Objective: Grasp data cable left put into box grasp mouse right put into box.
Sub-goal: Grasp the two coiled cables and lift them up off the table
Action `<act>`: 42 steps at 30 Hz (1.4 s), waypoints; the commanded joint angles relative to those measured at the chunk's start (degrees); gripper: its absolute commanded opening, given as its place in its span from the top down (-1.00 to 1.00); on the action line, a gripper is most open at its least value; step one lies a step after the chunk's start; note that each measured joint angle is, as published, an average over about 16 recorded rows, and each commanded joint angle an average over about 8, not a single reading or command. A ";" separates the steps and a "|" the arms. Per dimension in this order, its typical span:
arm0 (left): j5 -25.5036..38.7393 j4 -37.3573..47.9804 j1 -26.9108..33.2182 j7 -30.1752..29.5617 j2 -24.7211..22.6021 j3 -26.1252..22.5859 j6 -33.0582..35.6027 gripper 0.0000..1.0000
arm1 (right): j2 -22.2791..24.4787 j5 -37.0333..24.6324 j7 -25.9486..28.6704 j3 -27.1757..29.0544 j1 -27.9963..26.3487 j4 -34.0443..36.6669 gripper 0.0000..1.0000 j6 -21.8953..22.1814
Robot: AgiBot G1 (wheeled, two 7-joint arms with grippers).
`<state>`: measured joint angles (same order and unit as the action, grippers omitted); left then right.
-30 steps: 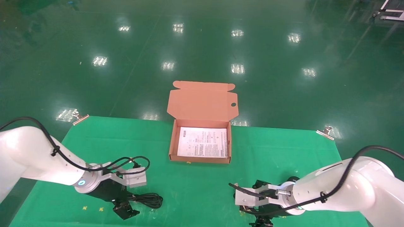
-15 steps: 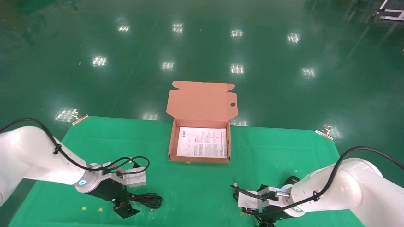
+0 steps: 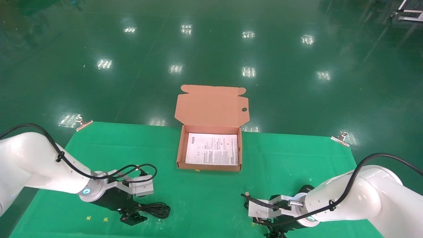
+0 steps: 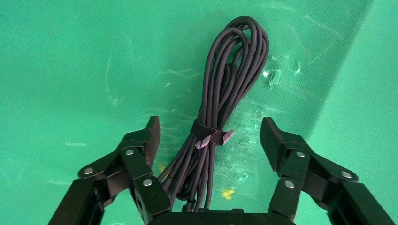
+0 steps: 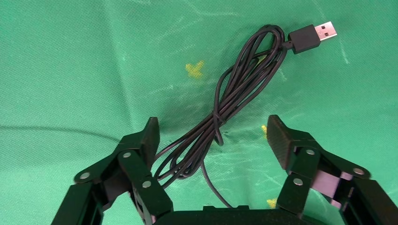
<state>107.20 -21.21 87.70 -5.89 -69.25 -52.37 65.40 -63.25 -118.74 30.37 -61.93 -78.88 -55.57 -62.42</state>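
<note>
Between the spread fingers of the left tool [image 4: 209, 136], the data cable [image 4: 224, 93] is laid lengthwise, its looped end pointed away; the right tool [image 5: 213, 136] is wide too.

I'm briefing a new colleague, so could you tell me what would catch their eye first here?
The open orange-brown box stands mid-table with a white printed sheet inside. At the near edge, the left gripper straddles the bundled data cable, jaws open. The right gripper hangs open over a black cord with a USB plug.
</note>
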 commanded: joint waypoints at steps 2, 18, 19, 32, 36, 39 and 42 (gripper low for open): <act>0.01 -0.14 -0.03 -0.04 0.05 -0.01 0.03 1.00 | 0.04 0.07 -0.04 0.03 -0.01 -0.14 1.00 -0.01; 0.08 -0.54 -0.12 -0.12 0.17 -0.07 0.16 1.00 | 0.16 0.27 -0.11 0.12 -0.06 -0.53 1.00 -0.06; 0.08 -0.55 -0.12 -0.12 0.17 -0.07 0.16 1.00 | 0.16 0.27 -0.12 0.12 -0.07 -0.54 1.00 -0.06; -0.02 -1.60 0.18 0.62 0.69 -0.01 0.43 1.00 | 0.82 0.30 0.23 0.59 -0.77 -1.30 1.00 0.00; 0.09 -5.87 1.07 2.00 2.95 0.11 1.11 1.00 | 4.02 0.44 2.63 2.43 -3.20 -5.36 1.00 -0.33; 0.80 -11.59 2.19 1.93 5.87 0.27 1.22 1.00 | 7.73 -0.14 6.08 4.47 -5.86 -10.69 1.00 -0.82; 2.82 -18.99 3.46 -0.02 8.86 0.32 0.17 1.00 | 10.54 -1.88 9.75 6.30 -8.61 -15.96 1.00 -1.01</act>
<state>110.93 -41.00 90.97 -7.47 -60.89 -51.96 64.66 -54.50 -120.99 39.10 -55.94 -87.51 -69.94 -62.62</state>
